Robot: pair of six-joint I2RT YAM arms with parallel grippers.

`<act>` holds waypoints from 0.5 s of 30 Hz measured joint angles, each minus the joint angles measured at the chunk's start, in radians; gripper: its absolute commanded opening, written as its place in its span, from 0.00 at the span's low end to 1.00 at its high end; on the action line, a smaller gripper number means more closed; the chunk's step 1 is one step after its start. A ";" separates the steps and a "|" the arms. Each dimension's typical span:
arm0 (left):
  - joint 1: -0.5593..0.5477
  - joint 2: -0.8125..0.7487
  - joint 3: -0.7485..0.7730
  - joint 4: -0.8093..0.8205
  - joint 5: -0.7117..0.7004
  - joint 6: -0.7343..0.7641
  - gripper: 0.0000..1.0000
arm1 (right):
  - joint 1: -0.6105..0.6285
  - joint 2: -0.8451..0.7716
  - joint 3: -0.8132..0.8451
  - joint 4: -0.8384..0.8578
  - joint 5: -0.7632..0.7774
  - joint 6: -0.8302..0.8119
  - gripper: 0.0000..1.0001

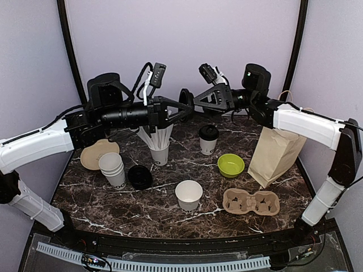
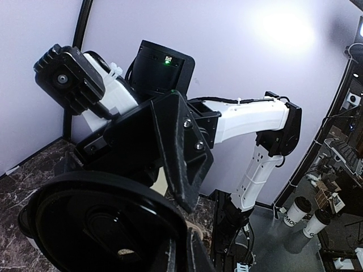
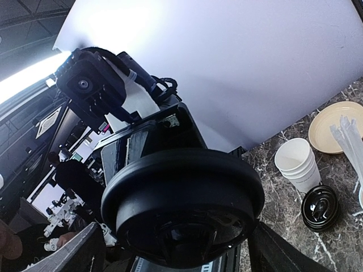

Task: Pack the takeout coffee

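Observation:
A takeout coffee (image 1: 209, 139), a white cup with a black lid, stands at the back middle of the table. Above it my two grippers meet in the air around a loose black lid (image 1: 185, 97). My left gripper (image 1: 181, 109) is shut on that lid's rim; in the left wrist view the lid (image 2: 102, 226) fills the lower left and the left gripper (image 2: 184, 255) pinches its edge. My right gripper (image 1: 195, 102) is open. In the right wrist view the right gripper (image 3: 180, 241) has a finger on either side of the lid (image 3: 181, 192).
On the table are an open white cup (image 1: 189, 194), a stack of lidless cups (image 1: 112, 169), black lids (image 1: 139, 177), a cup of straws (image 1: 160, 150), a tan plate (image 1: 97, 153), a green bowl (image 1: 231, 165), a brown paper bag (image 1: 276, 153) and a cardboard cup carrier (image 1: 251, 202).

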 measured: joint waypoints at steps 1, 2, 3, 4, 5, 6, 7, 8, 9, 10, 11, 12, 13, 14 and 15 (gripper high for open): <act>0.000 0.000 0.000 0.001 0.001 0.000 0.05 | 0.000 0.002 0.000 0.010 0.000 0.009 0.85; 0.000 0.000 0.000 0.002 0.002 0.000 0.05 | 0.000 0.004 0.000 0.021 0.000 0.022 0.84; 0.000 0.000 0.000 0.004 0.004 0.000 0.06 | 0.000 0.006 0.000 0.031 0.000 0.030 0.83; 0.000 0.000 0.000 0.006 0.004 0.000 0.06 | 0.000 0.008 0.000 0.042 -0.001 0.039 0.81; 0.000 0.000 0.000 0.008 0.005 0.000 0.06 | 0.000 0.010 0.000 0.051 -0.002 0.048 0.79; 0.000 0.000 0.000 0.010 0.006 0.000 0.06 | 0.000 0.012 0.000 0.061 -0.003 0.056 0.78; 0.000 0.000 0.000 0.011 0.007 0.000 0.06 | 0.000 0.015 0.000 0.071 -0.003 0.063 0.78; 0.000 0.000 0.000 0.011 0.007 0.000 0.06 | 0.000 0.018 0.000 0.079 -0.003 0.070 0.78; 0.000 0.000 0.000 0.011 0.007 0.000 0.06 | 0.000 0.019 0.000 0.082 -0.003 0.074 0.78; 0.000 0.000 0.000 0.011 0.007 0.000 0.06 | 0.000 0.021 0.000 0.086 -0.003 0.078 0.79; 0.000 0.000 0.000 0.010 0.006 0.000 0.06 | 0.000 0.023 0.000 0.090 -0.003 0.081 0.80; 0.000 0.000 0.000 0.010 0.006 0.000 0.05 | 0.000 0.023 0.000 0.091 -0.003 0.083 0.82; 0.000 0.000 0.000 0.010 0.005 0.001 0.05 | 0.000 0.023 0.000 0.092 -0.003 0.084 0.83; 0.000 0.000 0.000 0.008 0.002 0.001 0.06 | 0.000 0.023 0.000 0.092 -0.003 0.084 0.84; 0.000 0.000 0.000 0.006 0.001 0.001 0.06 | 0.000 0.023 0.000 0.093 -0.003 0.084 0.84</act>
